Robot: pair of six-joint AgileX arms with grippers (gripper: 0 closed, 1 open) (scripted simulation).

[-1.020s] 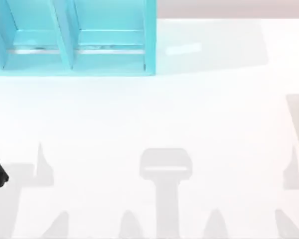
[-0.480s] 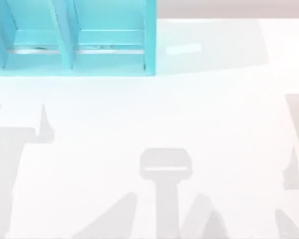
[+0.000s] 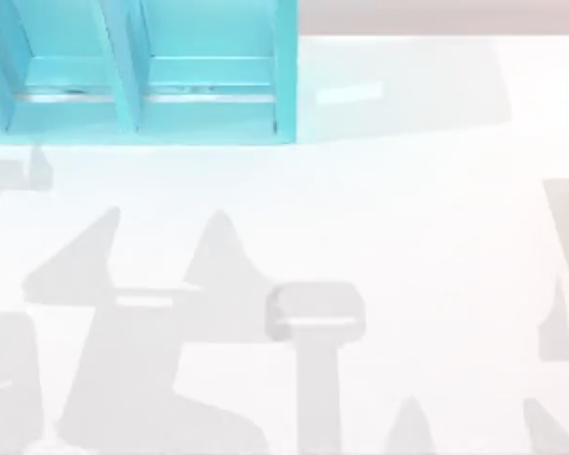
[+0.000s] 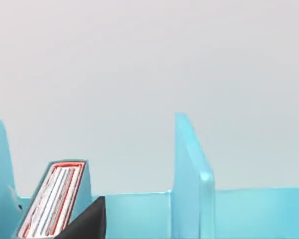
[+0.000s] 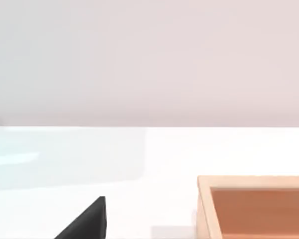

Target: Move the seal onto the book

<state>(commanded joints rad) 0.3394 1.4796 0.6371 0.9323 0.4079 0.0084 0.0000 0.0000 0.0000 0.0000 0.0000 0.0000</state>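
We had the top camera looking down on the white table [image 3: 408, 190] and teal shelf unit [image 3: 209, 85]; left wrist faced that shelf close, low.

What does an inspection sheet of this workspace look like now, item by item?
Surface: white table, bare in the top view except for grey shadows.
Job's things: book with white page edges and red trim, standing tilted in the teal shelf unit; seal: nothing seen.
Clutter: wooden box, open on top, on the table in the right wrist view.
Grippers: a black fingertip of the left gripper points toward the shelf unit; a black fingertip of the right gripper is above the table.
Cables: nothing seen.
Surroundings: plain pale wall behind the table.
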